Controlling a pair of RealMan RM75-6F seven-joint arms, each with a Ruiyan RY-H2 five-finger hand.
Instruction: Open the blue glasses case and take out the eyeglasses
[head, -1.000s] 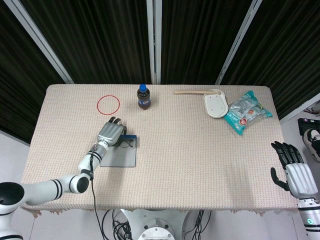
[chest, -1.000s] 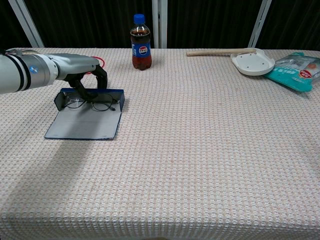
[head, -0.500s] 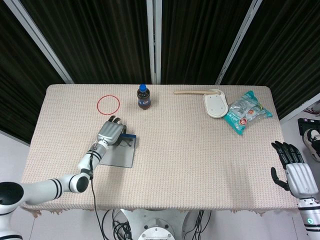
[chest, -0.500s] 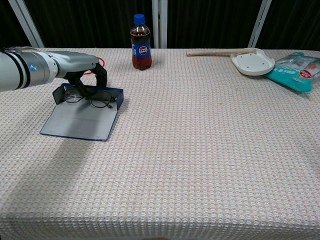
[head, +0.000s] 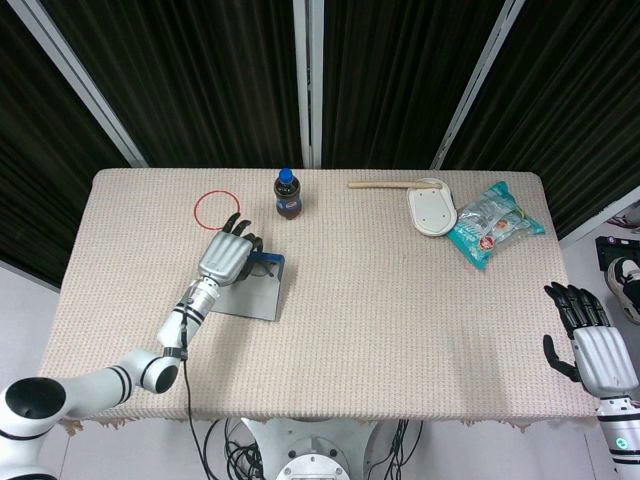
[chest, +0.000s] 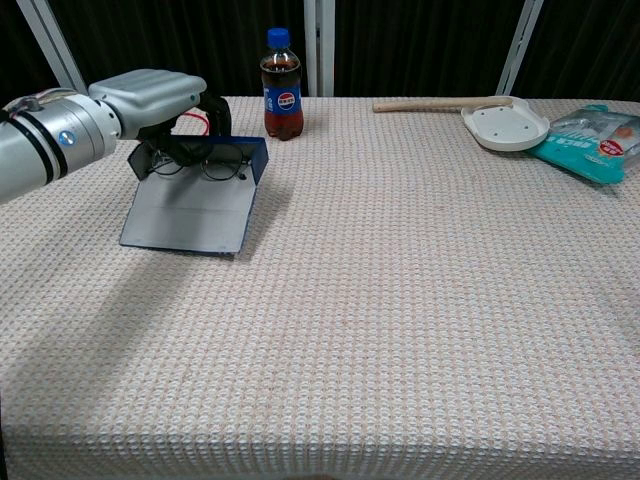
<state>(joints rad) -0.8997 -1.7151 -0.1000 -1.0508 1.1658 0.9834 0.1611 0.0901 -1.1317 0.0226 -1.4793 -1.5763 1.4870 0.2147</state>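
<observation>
The blue glasses case (head: 250, 297) (chest: 190, 210) is open, its flat lid spread toward the table's front and its tray end raised off the cloth. The eyeglasses (head: 262, 266) (chest: 215, 160) lie in the tray. My left hand (head: 226, 260) (chest: 150, 98) reaches down into the tray from above, its fingers curled around the tray's edge, and the case hangs tilted beneath it. My right hand (head: 595, 345) stays open at the table's right front corner, far from the case, and shows only in the head view.
A cola bottle (head: 288, 194) (chest: 283, 85) stands just behind and right of the case. A red ring (head: 217, 209) lies behind my left hand. At the back right sit a white dish with a wooden handle (head: 432, 210) (chest: 505, 124) and a teal snack bag (head: 492, 223) (chest: 595, 135).
My left hand has risen and moved toward the back of the table, and the open case has come up with it. The right hand has not moved.
</observation>
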